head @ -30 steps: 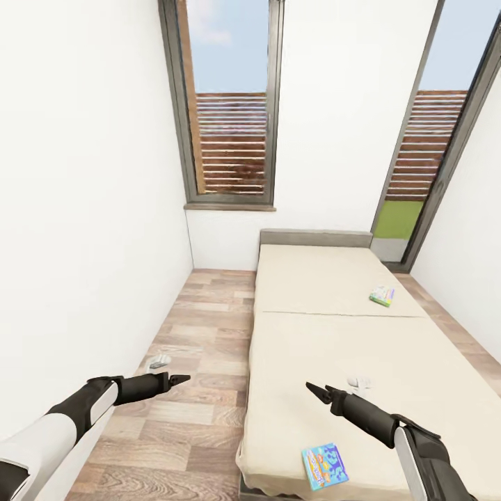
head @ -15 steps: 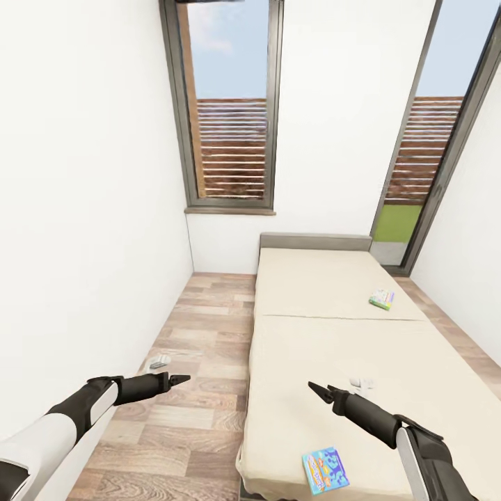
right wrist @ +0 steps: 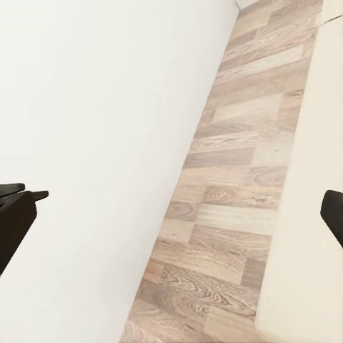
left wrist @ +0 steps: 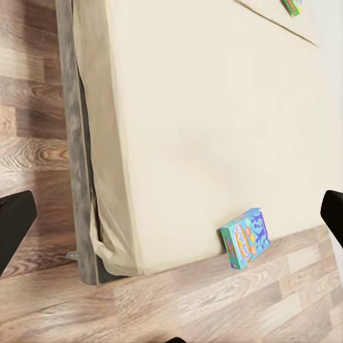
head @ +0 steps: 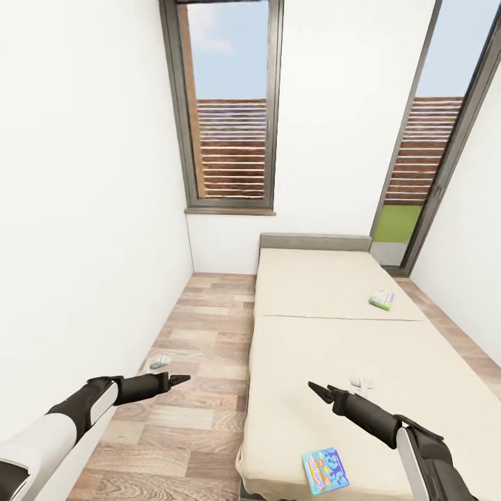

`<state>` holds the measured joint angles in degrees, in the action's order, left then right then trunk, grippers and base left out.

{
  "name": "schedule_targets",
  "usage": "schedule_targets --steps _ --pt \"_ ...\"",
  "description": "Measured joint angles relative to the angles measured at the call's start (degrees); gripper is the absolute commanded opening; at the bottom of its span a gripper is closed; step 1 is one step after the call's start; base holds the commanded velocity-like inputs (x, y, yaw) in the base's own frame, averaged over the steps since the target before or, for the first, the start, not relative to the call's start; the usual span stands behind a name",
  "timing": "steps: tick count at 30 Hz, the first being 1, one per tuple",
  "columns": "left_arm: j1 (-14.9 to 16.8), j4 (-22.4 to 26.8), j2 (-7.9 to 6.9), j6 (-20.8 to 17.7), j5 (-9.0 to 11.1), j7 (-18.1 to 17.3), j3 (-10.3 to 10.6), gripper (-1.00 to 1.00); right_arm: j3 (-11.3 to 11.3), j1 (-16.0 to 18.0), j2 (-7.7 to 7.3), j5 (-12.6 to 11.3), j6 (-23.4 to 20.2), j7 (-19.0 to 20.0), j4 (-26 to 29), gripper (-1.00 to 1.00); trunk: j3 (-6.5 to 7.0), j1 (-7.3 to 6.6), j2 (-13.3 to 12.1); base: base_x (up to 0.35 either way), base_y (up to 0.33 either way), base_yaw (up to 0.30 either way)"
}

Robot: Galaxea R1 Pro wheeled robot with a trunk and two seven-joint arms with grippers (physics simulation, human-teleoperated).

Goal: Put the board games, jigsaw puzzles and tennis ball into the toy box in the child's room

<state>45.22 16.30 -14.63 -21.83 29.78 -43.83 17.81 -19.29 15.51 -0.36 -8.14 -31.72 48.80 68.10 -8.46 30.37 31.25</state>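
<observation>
The bed (head: pixel 334 334) lies ahead with two board games on it: the blue game (head: pixel 325 470) near the foot edge, the green game (head: pixel 382 299) farther up toward the headboard. The left gripper (head: pixel 179 379) hangs over the floor (head: pixel 202 390), the right gripper (head: pixel 316 390) over the mattress; both hold nothing, and how far each is open cannot be told.
</observation>
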Motion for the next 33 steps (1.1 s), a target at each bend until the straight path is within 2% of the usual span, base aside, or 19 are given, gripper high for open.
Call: schedule_targets --steps 6,8,11,15,21,33 --pt "-1.99 -1.93 1.83 -1.95 1.84 -1.92 -1.49 1.0 -1.94 -1.92 -1.95 -1.91 -1.91 1.93 1.93 1.0 0.0 0.0 0.0 0.0 0.0 0.0" --pt "-2.59 -2.08 2.24 -1.6 2.45 -1.95 -1.24 1.0 -2.58 -2.57 -1.3 -2.54 -1.27 2.57 1.93 1.0 0.0 0.0 0.0 0.0 0.0 0.0" --pt "-2.44 -1.6 3.11 -1.33 3.46 -1.87 -1.31 1.0 -3.48 -1.61 -0.33 -3.51 -0.3 2.89 0.97 1.0 0.0 0.0 0.0 0.0 -0.002 0.0" --pt "-2.34 -1.25 3.96 -1.1 2.26 -2.13 -1.4 1.0 -4.24 -0.33 0.58 -3.16 0.98 1.6 -0.33 1.0 0.0 0.0 -0.01 0.0 -0.048 0.0" --pt "-2.31 -1.13 4.29 -1.01 1.75 -2.24 -1.46 1.0 -4.84 0.61 0.6 -3.4 1.43 -0.34 -2.23 1.0 0.0 0.0 0.0 0.0 -0.169 0.0" --pt "-2.36 -1.09 4.39 -1.0 1.6 -2.43 -1.52 1.0 -5.01 0.77 0.67 -3.56 1.62 -0.48 -2.53 1.0 0.0 0.0 0.0 0.0 -0.129 0.0"
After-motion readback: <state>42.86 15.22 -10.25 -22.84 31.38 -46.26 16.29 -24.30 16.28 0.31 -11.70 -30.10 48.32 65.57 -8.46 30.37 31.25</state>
